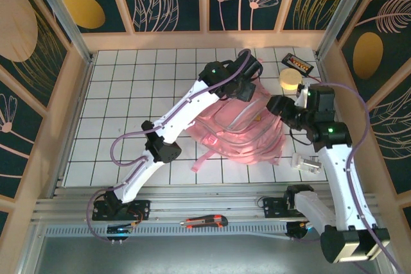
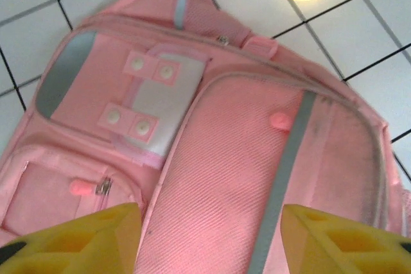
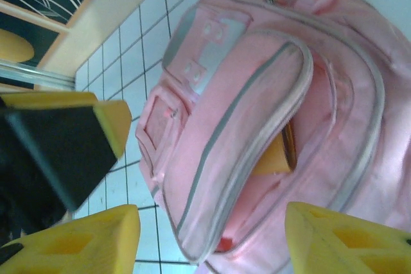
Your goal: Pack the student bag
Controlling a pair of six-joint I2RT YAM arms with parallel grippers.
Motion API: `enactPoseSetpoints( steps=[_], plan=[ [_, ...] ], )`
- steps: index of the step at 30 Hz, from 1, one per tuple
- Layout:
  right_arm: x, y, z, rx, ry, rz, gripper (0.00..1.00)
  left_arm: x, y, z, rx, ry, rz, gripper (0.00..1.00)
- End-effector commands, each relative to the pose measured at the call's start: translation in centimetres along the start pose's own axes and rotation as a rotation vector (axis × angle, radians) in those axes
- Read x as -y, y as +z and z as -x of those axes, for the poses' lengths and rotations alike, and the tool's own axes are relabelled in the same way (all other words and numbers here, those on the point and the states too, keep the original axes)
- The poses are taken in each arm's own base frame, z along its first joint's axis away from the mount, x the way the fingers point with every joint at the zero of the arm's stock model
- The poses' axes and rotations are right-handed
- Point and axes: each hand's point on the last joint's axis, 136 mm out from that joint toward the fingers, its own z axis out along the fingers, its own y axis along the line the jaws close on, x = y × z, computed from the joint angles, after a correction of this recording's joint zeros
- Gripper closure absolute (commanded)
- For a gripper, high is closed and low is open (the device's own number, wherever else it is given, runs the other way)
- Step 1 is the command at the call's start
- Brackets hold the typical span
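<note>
The student bag (image 1: pixel 239 134) is a big pink backpack lying front side up in the middle of the tiled table. My left gripper (image 1: pixel 249 88) hovers over its far end, open, with bare pink front-pocket fabric (image 2: pixel 225 158) and a silver strip (image 2: pixel 289 158) between its yellow fingertips (image 2: pixel 83 242). My right gripper (image 1: pixel 282 111) is at the bag's right side, open and holding nothing (image 3: pixel 212 242). In the right wrist view the bag (image 3: pixel 244 81) has one zip compartment gaping, with an orange flat item (image 3: pixel 275 153) and something red (image 3: pixel 225 243) inside.
A cream roll (image 1: pixel 290 79) and a black-and-orange box (image 1: pixel 298 63) lie at the far right. A clear plastic piece (image 1: pixel 307 162) sits right of the bag. A red-and-black utility knife (image 1: pixel 204 222) lies on the front rail. Wooden walls enclose the table.
</note>
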Motion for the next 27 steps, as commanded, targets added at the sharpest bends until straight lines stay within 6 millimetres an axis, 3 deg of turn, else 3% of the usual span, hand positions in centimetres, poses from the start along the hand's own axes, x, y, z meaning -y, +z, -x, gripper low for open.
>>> enactPoseSetpoints(
  steps=[1,5,10,16,23,26,27],
  plan=[
    [1.2,0.4,-3.1,-0.11,0.079,-0.001,0.42,-2.5,-0.3,-1.3,-0.067,-0.131,0.062,0.37],
    [1.0,0.3,-4.6,-0.132,0.117,0.031,0.52,-4.1,2.1,-3.6,-0.179,-0.156,0.091,0.29],
    [1.1,0.7,-5.3,-0.152,0.119,0.02,0.56,-7.5,4.6,-8.5,-0.327,-0.116,0.228,0.17],
    [-0.6,1.4,-7.2,-0.188,0.085,0.029,0.55,-11.4,2.2,-11.5,-0.273,-0.331,0.147,0.14],
    [-1.4,2.7,-11.3,-0.225,0.06,-0.033,0.51,-14.2,-0.5,-13.1,0.004,-0.781,-0.222,0.13],
    [-1.8,3.4,-12.3,-0.255,0.037,-0.048,0.5,-15.1,-0.5,-14.7,0.097,-0.977,-0.374,0.17],
    [-2.1,3.5,-12.4,-0.261,0.025,-0.049,0.51,-15.3,-0.7,-14.3,0.135,-1.014,-0.422,0.18]
  ],
)
